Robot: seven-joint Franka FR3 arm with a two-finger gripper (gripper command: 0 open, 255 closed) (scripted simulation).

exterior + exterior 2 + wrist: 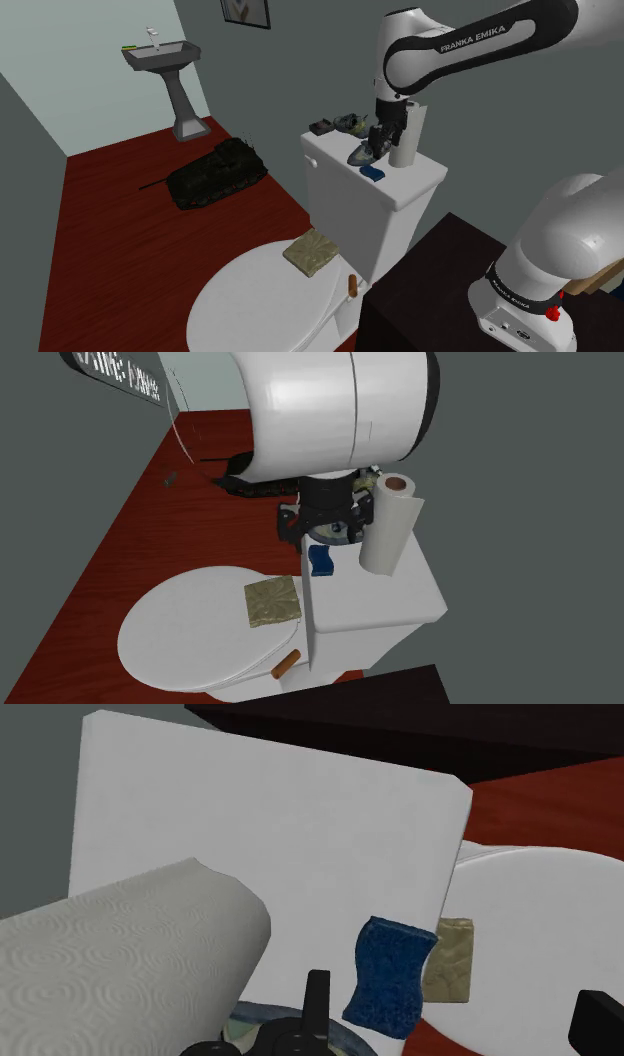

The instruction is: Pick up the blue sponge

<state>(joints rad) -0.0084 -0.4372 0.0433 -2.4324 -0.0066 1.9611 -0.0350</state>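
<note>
Bathroom, red-brown floor [110,250]. Your arm [455,45] is reaching from the dark stand [430,295] out over the white toilet, and the jaws are hanging just above the tank lid [390,592], pointing down at it.

Jaws: in the wrist view they are standing apart and clasping nothing. One black finger [317,994] is showing just beside the blue sponge [390,974]; the other is sitting well off on the sponge's far side. You are seeing no contact between either finger and the sponge.

Sponge: it is lying on the tank lid, right at the edge that faces the bowl. Whether one end is overhanging that edge, you cannot tell.

Neighbours on the tank lid: a white paper towel roll [410,140] is standing upright near the sponge, apart from it and just beside the jaws. A few small dark items [335,124] are sitting at the lid's far end, too small to name.

Below: the toilet lid [250,300] is lying closed, and an olive-tan square pad [312,250] is resting on it close to the tank. A small brown cylinder [351,288] is lying at the seat's rim.

Farther off, a dark green toy tank [215,172] is sitting on the floor, and a pedestal sink [165,60] is standing against the far wall.
</note>
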